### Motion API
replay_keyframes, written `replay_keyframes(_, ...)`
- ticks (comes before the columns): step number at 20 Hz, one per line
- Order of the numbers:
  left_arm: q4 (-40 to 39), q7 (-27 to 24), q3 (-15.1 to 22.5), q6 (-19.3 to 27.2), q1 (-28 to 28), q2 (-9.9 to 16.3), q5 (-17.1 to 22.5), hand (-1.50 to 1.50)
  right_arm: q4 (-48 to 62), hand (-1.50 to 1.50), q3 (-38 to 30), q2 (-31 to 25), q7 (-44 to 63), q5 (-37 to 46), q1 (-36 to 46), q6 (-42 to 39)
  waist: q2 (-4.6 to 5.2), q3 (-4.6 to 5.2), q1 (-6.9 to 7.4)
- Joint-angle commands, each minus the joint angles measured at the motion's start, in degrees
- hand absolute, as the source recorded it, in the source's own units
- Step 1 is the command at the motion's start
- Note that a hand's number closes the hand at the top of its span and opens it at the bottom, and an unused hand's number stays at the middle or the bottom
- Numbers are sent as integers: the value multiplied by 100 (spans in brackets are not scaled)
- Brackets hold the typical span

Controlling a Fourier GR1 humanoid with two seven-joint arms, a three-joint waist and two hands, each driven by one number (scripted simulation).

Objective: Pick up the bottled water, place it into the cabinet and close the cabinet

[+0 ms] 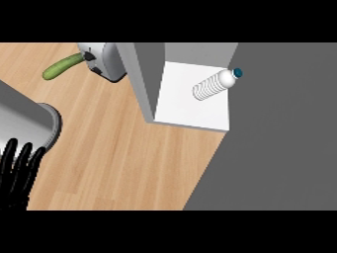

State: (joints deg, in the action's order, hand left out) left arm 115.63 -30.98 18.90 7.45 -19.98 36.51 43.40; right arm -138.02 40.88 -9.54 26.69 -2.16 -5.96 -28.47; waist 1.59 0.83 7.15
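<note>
The bottled water (213, 86), clear and ribbed with a blue cap (237, 73), lies on its side on the white shelf floor (189, 111) inside the cabinet, cap pointing up-right. The cabinet's grey side wall (145, 74) stands to the left of it. A wide dark grey panel (287, 138) covers the view's right side and borders the shelf's right edge. My left hand (7, 175) rests open at the lower left, fingers up, far from the bottle. No right hand shows.
A green cucumber (63, 66) lies at the back left beside a silver appliance (105, 60). A large grey cylinder (14, 123) comes in from the left edge above my left hand. Wooden counter (127, 163) spreads between them.
</note>
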Motion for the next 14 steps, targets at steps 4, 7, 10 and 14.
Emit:
replay_keyframes(4,30,-12,-58,-236,112,98,36,-150,1241,150,546,844,531,-1402,-95,374,176,-2,306)
replay_keyframes(7,-9,37,-39,-292,52,150,46,-150,1367,150,194,913,604,-1791,173,462,150,-7,307)
replay_keyframes(10,-74,4,-135,-279,-2,162,66,-150,1278,150,-354,913,308,-1876,-52,959,101,-27,35)
replay_keyframes(14,-69,-72,-277,-257,-87,140,143,-150,1084,150,-924,915,20,-1679,-180,1350,63,-25,-79)
